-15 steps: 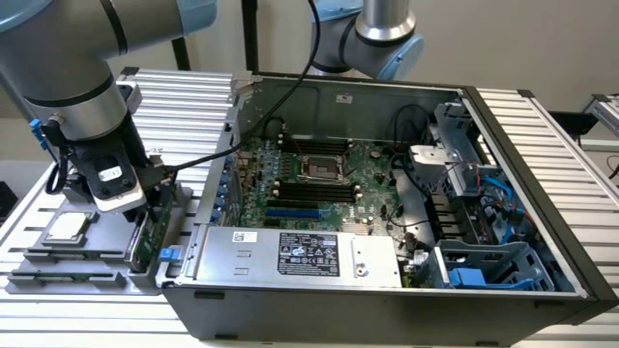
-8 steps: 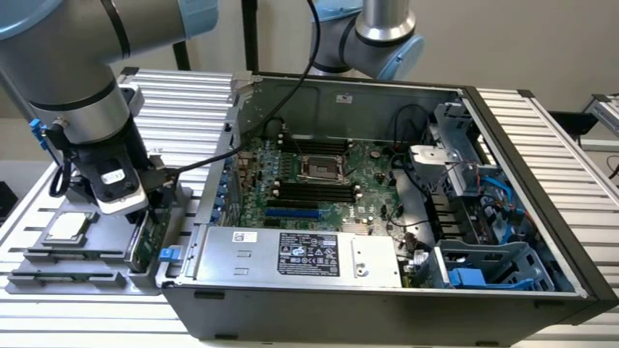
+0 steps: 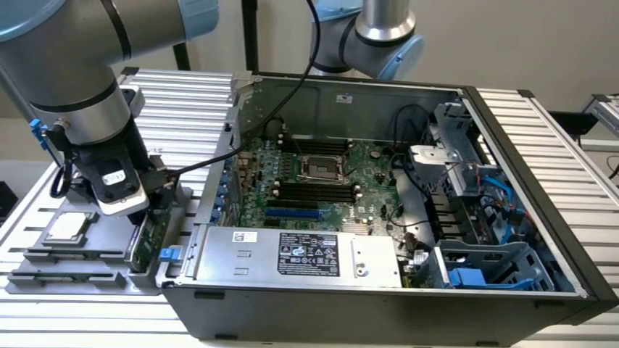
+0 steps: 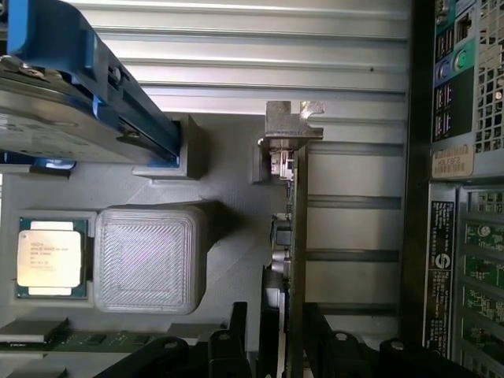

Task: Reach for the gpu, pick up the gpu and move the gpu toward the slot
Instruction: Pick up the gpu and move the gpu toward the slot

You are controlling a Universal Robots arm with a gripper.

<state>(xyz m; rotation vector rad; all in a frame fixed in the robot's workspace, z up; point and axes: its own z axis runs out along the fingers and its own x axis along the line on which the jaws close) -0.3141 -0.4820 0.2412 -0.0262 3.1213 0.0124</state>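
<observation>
A silvery ribbed surface [image 3: 541,145] of aluminium slats carries an open black computer case [image 3: 387,319], with a pale wall [image 3: 522,43] behind and a second arm's joint [image 3: 382,36] rising past the case's rear edge. At the exterior view's left, just beside the case, sits a grey holder tray [image 3: 87,261]. The gpu [image 4: 298,236] stands on edge in a slot of this tray, its silvery bracket [image 4: 293,122] at the end nearer the ribbed slats. The end effector [image 3: 147,217] is lowered astride the card, but I cannot tell whether it clamps the board or merely brackets it. A square processor [image 3: 66,226] lies flat in the tray, near a hard drive [image 4: 71,102] with blue rails. The power supply label [image 3: 309,254] is black with white print, and a pale sticker [image 4: 451,161] sits on the case's rear panel. The writing on both, and on the processor, is too small to read.
</observation>
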